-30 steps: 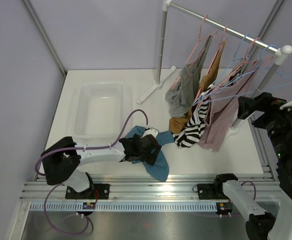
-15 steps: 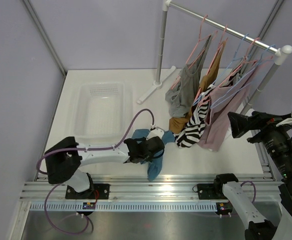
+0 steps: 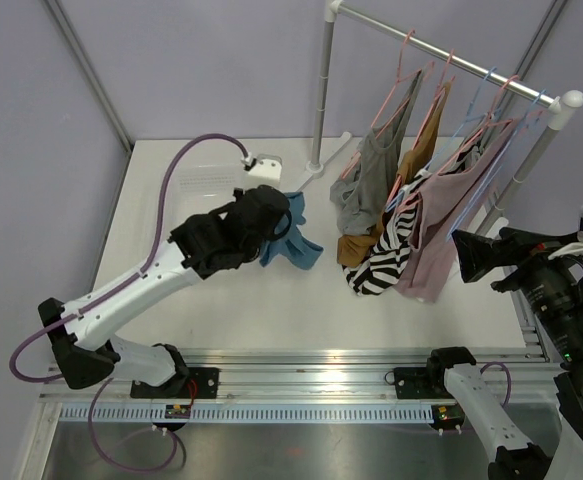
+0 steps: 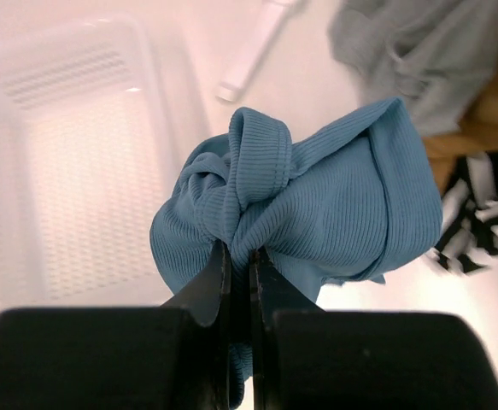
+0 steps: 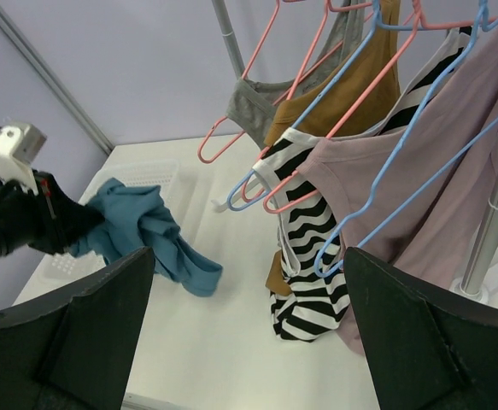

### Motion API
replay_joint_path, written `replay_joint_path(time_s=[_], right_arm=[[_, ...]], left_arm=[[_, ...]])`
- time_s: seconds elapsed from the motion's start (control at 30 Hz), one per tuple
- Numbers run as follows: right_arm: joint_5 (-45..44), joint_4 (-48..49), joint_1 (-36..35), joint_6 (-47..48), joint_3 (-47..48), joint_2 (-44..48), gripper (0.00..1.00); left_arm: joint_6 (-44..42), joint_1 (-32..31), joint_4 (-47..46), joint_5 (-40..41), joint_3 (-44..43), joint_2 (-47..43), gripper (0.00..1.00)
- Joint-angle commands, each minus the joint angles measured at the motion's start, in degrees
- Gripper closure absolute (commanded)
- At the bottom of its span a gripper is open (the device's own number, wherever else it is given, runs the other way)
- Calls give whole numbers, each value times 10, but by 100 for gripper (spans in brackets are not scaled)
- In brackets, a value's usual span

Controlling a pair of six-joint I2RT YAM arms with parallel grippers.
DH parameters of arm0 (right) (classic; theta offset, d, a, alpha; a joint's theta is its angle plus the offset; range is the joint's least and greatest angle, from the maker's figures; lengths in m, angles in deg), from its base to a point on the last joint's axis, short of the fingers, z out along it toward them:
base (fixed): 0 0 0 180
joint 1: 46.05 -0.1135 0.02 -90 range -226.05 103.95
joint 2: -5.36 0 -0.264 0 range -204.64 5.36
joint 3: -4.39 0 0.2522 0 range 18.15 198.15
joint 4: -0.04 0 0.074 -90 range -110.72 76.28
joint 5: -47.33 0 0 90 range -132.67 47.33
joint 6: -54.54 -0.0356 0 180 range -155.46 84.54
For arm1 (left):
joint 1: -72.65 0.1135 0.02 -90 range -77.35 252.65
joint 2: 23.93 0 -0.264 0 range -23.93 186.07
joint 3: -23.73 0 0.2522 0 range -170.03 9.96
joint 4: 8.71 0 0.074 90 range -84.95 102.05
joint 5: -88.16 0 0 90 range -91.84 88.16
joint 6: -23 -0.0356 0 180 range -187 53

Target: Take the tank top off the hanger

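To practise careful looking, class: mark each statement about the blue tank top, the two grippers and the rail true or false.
1. The left gripper is shut on the blue tank top. True.
2. The blue tank top lies in the white basket. False: it hangs from the left gripper, outside the basket.
3. The right gripper is shut. False: it is open and holds nothing.
4. Four garments hang on the rail. True.
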State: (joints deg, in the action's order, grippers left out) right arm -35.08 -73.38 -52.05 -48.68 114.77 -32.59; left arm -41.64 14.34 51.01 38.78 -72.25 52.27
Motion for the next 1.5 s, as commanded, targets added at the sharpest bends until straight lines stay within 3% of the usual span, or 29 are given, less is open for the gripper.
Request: replay_joint_path(time_s=[0.0, 0.3, 0.43, 0.53, 0.67, 0.7, 0.77, 0.8, 0.93, 1.07, 1.27, 1.47], right_arm=[[24, 27, 1, -1, -4, 11, 0], [34, 55, 0, -20, -25, -4, 0], [52, 119, 0, -37, -71, 8, 1], [59, 161, 0, -62, -82, -2, 0], [69, 159, 1, -74, -31, -60, 1], [56, 149, 1, -77, -20, -89, 1], [33, 133, 1, -83, 18, -137, 1], [11, 120, 1, -84, 27, -152, 1], [-35, 102, 1, -91, 60, -218, 0], [-72, 111, 1, -92, 66, -264, 2], [-180, 89, 0, -94, 91, -295, 22], [-218, 97, 0, -87, 84, -310, 37]], left_arm=[[-52, 61, 32, 46, -64, -19, 100], [-97, 264, 48, -62, -194, 16, 100], [-98, 347, 39, -131, -201, 45, 100], [-97, 383, 53, -159, -225, 75, 93], [-91, 405, 62, -176, -223, 95, 50], [-87, 410, 68, -176, -223, 99, 29], [-78, 420, 74, -180, -214, 95, 18], [-75, 422, 74, -180, -210, 84, 1], [-75, 424, 83, -207, -192, 44, 1], [-82, 413, 74, -308, -111, -38, 1], [-90, 354, 33, -312, 11, -183, 1], [-104, 349, 11, -306, 103, -219, 1]])
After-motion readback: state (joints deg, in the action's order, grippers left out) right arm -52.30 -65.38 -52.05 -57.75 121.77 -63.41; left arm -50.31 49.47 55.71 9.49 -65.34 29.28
